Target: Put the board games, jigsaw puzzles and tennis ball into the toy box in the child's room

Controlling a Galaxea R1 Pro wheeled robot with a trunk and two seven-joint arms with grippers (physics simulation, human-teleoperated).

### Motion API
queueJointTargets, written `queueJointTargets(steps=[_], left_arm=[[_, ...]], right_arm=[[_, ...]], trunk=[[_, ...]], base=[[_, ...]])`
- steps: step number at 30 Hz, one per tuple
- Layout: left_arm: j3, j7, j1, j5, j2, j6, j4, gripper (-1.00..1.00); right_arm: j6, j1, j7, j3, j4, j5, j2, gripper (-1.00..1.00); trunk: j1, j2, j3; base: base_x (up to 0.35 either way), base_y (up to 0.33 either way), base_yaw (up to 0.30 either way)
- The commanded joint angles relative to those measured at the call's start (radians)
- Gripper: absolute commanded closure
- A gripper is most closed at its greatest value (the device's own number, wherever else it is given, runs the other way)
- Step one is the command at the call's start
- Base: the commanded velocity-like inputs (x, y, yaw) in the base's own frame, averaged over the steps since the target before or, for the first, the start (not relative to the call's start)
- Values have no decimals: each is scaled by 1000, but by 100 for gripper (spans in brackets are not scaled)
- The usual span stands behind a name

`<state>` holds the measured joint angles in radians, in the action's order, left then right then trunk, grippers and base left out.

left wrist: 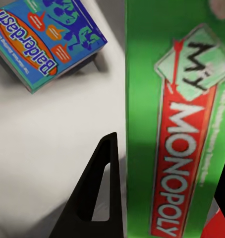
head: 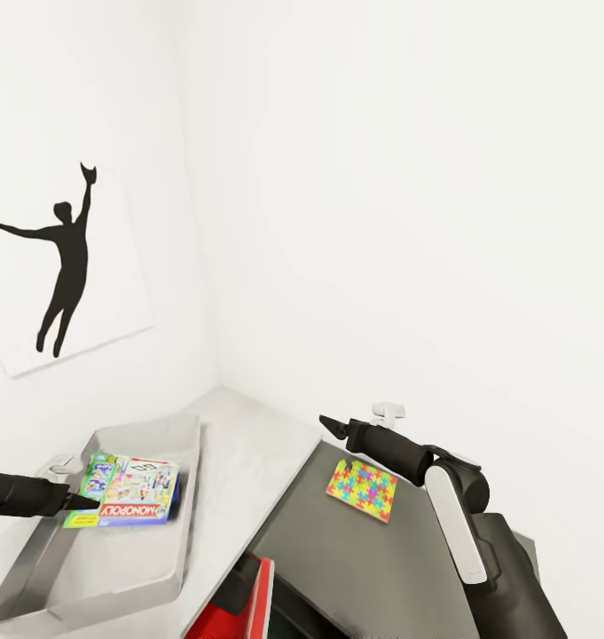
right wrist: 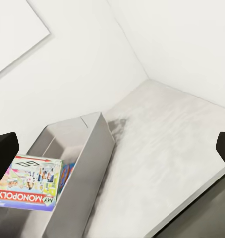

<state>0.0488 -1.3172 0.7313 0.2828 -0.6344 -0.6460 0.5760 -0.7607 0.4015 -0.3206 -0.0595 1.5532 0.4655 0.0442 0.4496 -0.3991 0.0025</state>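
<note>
The Monopoly box (left wrist: 177, 124) is green with a red banner and white lettering; the Balderdash box (left wrist: 45, 42) is blue with orange. The jigsaw puzzle (head: 363, 489) shows yellow, pink, blue and green pieces, and the toy box (head: 142, 568) is light grey.

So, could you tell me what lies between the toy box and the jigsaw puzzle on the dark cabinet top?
In the head view, only bare surface: the pale table top beside the toy box, then dark cabinet top up to the jigsaw puzzle.

Right arm (head: 443, 488): matte black rounded segments with a white elongated panel; black tapered fingers (head: 333, 427) at its tip.
</note>
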Motion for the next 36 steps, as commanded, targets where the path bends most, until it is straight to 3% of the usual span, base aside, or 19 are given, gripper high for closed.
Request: queueJointTargets(steps=[1,36], left_arm=[[5,-8,0,10,1,-11,1,100],[0,-8,0,38,1,6,-38,100]], right_arm=[[-5,0,-3,1,1,-1,0,-100],[-5,0,-3,1,1,-2,0,-100]], trunk=[[0,-1,-2],[0,-1,-59]], base=[[0,0,0],[0,0,0]])
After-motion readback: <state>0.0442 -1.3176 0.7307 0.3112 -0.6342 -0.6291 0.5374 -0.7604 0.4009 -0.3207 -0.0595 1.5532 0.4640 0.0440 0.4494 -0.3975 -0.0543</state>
